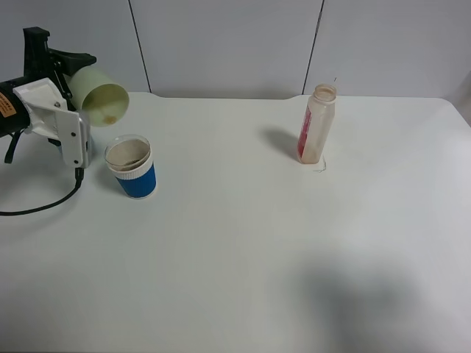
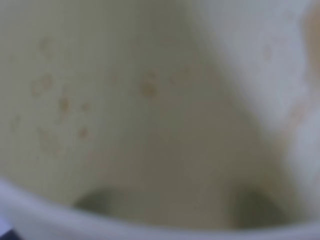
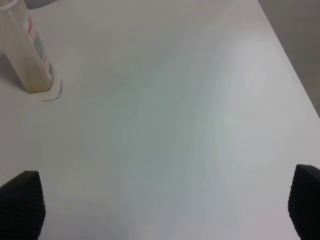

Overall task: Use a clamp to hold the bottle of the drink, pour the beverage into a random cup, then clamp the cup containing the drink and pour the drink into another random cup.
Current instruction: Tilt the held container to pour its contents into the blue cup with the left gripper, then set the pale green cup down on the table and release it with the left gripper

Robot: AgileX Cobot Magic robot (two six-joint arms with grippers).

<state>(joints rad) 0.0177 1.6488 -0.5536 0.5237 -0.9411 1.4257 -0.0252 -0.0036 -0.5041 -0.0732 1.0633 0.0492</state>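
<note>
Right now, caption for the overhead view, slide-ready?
Left gripper holds the yellow-green cup tipped over the blue cup; bottle stands apart on the table.

Bright even light, soft shadows; left wrist pic v. blurred.

White table (image 1: pixel 243 243) carries the blue cup (image 1: pixel 133 173) with its white ribbed band, and well apart from it the bottle (image 1: pixel 316 125) stands upright.

pale yellow-green tumbler (image 1: pixel 99 99), blue cup (image 1: pixel 132 167) with white ribbed band, red-labelled translucent bottle (image 1: pixel 317 123), white table (image 1: pixel 257 243)
</note>
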